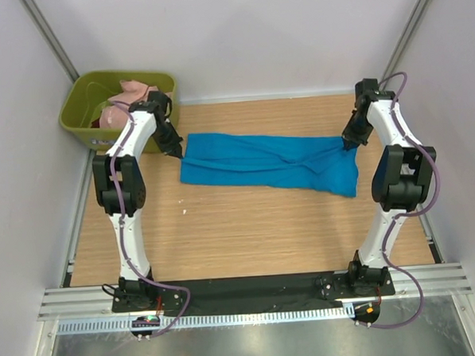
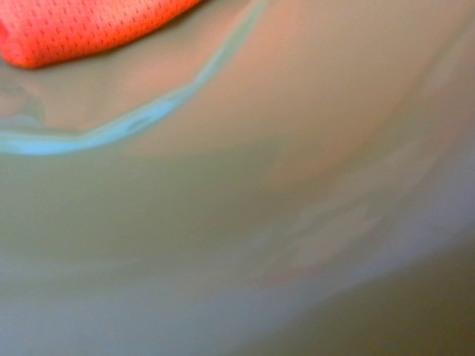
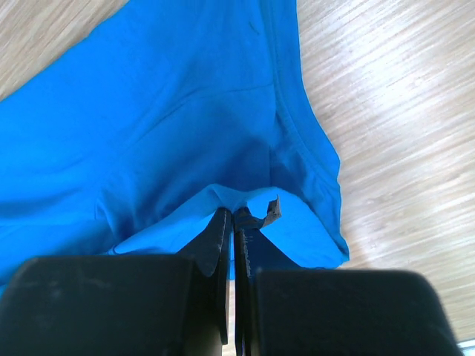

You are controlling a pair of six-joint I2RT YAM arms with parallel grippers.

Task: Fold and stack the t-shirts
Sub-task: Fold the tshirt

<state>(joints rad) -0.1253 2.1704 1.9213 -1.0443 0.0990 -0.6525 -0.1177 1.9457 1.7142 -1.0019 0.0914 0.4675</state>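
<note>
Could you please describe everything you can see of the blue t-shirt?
The blue t-shirt is plain bright blue soft cloth with a stitched hem. It lies stretched crosswise and wrinkled on the wooden table. The right end effector is shut on a fold at its right end; the left end effector sits at its left edge, grip unclear.

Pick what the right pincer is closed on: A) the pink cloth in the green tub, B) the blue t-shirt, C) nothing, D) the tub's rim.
B: the right wrist view shows the right pincer shut on a raised fold of the blue t-shirt, which lies spread across the wooden table.
</note>
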